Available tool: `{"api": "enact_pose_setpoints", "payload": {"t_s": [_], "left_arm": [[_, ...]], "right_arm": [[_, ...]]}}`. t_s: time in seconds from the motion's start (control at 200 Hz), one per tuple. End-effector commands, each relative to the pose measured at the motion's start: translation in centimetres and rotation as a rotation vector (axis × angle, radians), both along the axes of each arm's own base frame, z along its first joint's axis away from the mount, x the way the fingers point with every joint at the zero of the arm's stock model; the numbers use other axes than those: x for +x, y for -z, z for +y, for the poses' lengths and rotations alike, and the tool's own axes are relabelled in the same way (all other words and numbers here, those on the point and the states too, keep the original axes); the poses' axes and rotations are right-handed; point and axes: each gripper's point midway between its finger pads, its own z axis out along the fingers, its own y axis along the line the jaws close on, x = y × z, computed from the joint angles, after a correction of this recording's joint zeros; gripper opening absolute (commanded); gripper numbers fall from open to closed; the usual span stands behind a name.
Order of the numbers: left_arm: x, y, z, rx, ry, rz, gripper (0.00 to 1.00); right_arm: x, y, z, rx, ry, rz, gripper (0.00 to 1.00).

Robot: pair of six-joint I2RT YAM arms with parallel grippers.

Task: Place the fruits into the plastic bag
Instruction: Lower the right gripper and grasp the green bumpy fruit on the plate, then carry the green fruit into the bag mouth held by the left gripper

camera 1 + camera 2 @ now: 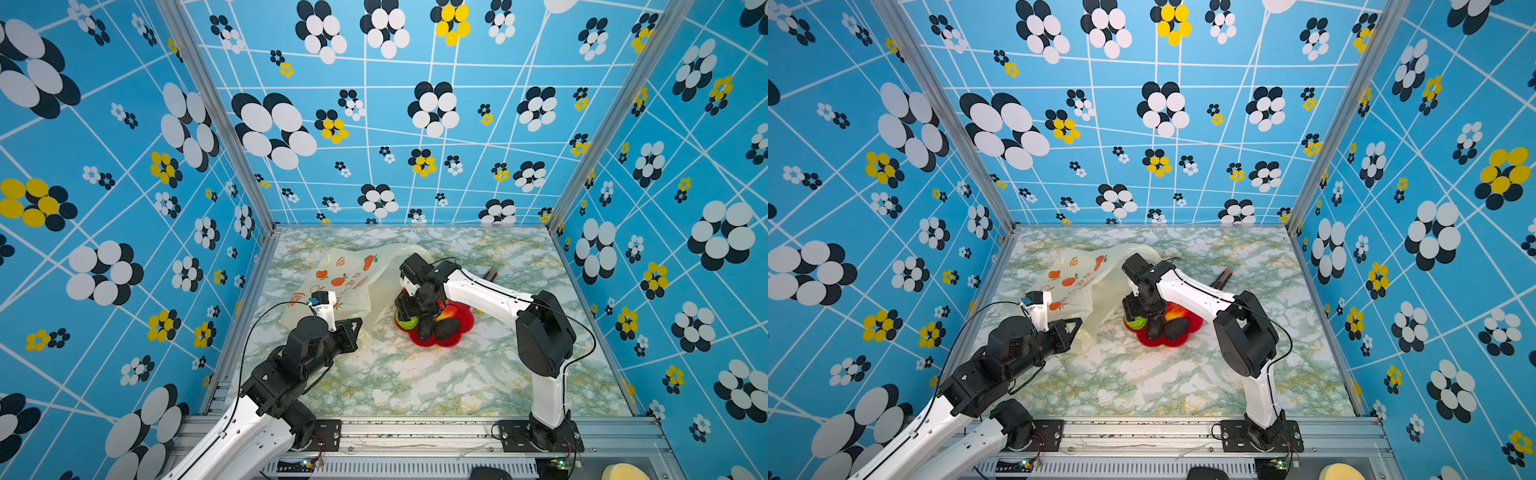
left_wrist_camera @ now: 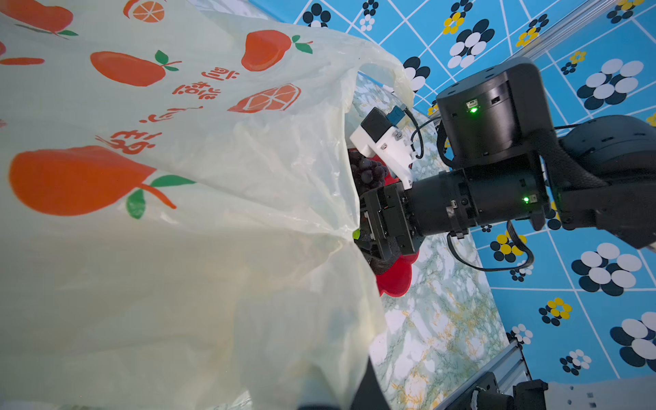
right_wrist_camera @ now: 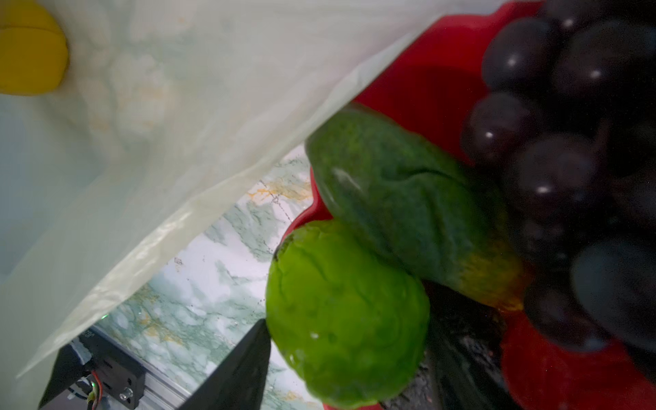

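Pointing down at the red flower-shaped plate (image 1: 466, 323), the right gripper (image 1: 1136, 321) is standing with its jaws spread apart, straddling a bright green fruit (image 3: 348, 319); whether they are pressing on it is too blurred to tell. Against that fruit a darker green fruit (image 3: 408, 206) is lying, and the purple grape bunch (image 3: 568, 159) is sitting just past it, all on the plate. A little farther from the gripper, on the side away from the bag, two dark oval fruits (image 1: 446, 328) are resting on the plate, with a red-orange fruit (image 1: 455, 311) lying just behind them.

On the gripper's opposite side, the plastic bag (image 1: 353, 278) is lying crumpled on the tabletop (image 1: 415, 386), its film hanging just beside the bright green fruit and over the plate's rim. A yellow piece (image 3: 28, 49) is showing at the film; inside or outside the bag, I cannot tell.

Farther out, the left gripper (image 1: 356, 326) is clamped shut on the bag's edge, holding the film raised as a sheet.
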Motion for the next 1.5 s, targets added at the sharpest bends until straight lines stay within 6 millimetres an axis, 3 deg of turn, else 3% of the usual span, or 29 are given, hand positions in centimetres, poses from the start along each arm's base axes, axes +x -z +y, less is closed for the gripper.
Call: {"api": "enact_pose_setpoints", "payload": {"t_s": [0.0, 0.19, 0.35, 0.54, 0.81, 0.93, 1.195, 1.385, 1.495], "left_arm": [[0.1, 0.4, 0.8, 0.006, -0.034, -0.003, 0.0], [-0.1, 0.1, 0.9, -0.001, -0.035, -0.013, 0.0], [-0.1, -0.1, 0.8, -0.014, -0.032, -0.018, 0.0], [0.3, -0.2, 0.4, -0.031, -0.031, -0.021, 0.0], [1.0, -0.5, -0.7, -0.038, -0.009, 0.011, 0.0], [1.1, -0.7, -0.9, -0.058, -0.014, 0.009, 0.0], [1.2, -0.5, -0.6, -0.027, -0.023, 0.015, 0.0], [1.7, -1.0, -1.3, -0.013, -0.002, 0.023, 0.0], [1.9, -1.3, -2.0, -0.024, 0.014, 0.022, 0.0]], "right_arm": [[0.4, 0.6, 0.7, 0.025, 0.036, 0.025, 0.7], [0.2, 1.0, 0.4, 0.014, 0.041, 0.038, 0.69], [-0.3, 0.4, -0.2, 0.024, 0.059, 0.031, 0.51], [-0.6, -0.4, -1.3, 0.024, 0.083, 0.004, 0.44], [-0.1, -1.8, -3.1, 0.059, 0.127, -0.041, 0.42], [0.2, -3.0, -3.9, 0.106, 0.148, -0.052, 0.39], [0.8, -6.8, -3.1, 0.35, 0.196, -0.032, 0.39], [1.2, -11.1, -1.4, 0.592, 0.222, -0.003, 0.39], [1.4, -12.3, 0.6, 0.715, 0.221, 0.073, 0.39]]}}
